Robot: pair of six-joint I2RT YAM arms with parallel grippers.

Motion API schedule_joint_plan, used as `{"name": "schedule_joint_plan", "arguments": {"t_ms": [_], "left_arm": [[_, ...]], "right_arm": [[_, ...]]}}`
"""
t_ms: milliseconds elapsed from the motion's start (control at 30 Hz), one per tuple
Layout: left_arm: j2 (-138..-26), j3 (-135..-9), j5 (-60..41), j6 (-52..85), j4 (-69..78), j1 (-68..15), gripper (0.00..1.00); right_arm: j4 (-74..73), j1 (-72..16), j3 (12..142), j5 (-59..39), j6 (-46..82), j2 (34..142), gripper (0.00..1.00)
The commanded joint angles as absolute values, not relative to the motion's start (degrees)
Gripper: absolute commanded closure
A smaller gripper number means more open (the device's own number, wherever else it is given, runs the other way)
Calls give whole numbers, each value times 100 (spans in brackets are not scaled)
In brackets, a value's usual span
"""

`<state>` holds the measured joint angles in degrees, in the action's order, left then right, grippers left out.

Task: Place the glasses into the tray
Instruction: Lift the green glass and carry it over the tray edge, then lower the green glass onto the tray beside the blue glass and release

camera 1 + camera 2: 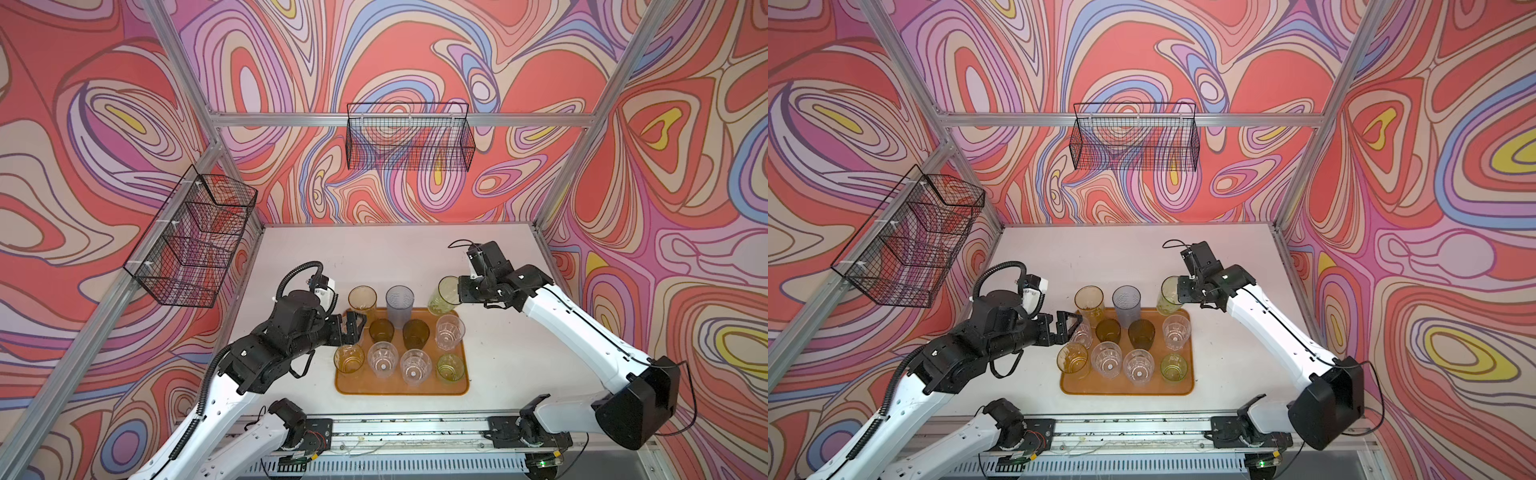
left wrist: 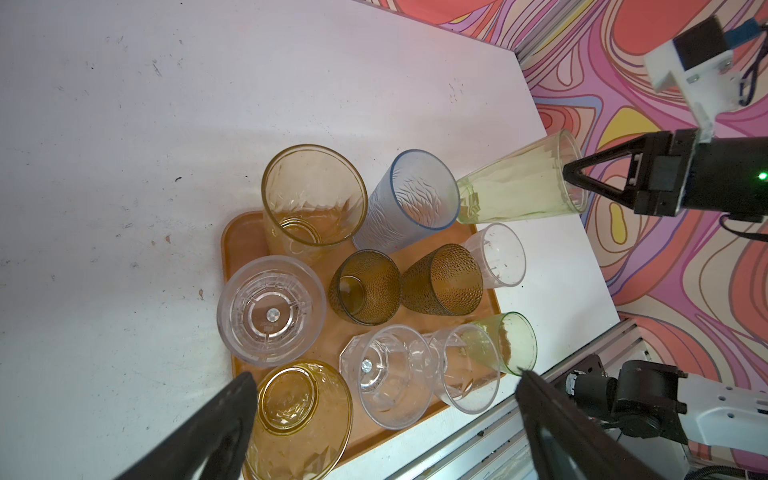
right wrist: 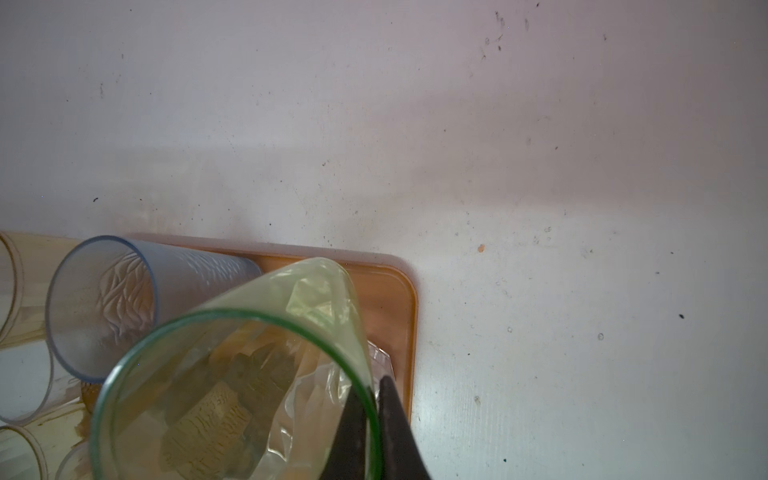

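Partly hidden behind left tool (image 1: 1074, 329), 1 clear glass (image 1: 1084, 333) on tray (image 1: 1125, 388)

Both top views look from high over the front, down and toward the back wall (image 1: 291, 187), taking in the whole table (image 1: 374, 257) and the tray (image 1: 399, 387) from afar, nearly alike. The left wrist camera looks down on the tray from near, past the left gripper (image 2: 384, 376), across to the right gripper (image 2: 567, 171). The right wrist camera sits close over the yellow-green glass (image 3: 291, 299), facing a tray corner.

Orange-brown tray (image 1: 399, 388), grey-blue tumbler (image 1: 400, 305), perhaps rippled
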<state>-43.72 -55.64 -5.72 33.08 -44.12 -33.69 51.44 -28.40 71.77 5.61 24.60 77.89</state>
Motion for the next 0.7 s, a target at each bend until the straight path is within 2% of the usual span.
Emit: {"name": "schedule_joint_plan", "arguments": {"t_ms": [0, 667], "left_arm": [[-4428, -5500, -508, 3355, -4483, -3353, 0], [-4615, -5441, -522, 3310, -4359, -3349, 0]], "right_arm": [[4943, -2959, 7111, 661, 2619, 7730, 100], [5095, -3300, 7172, 1090, 2694, 8240, 100]]}}
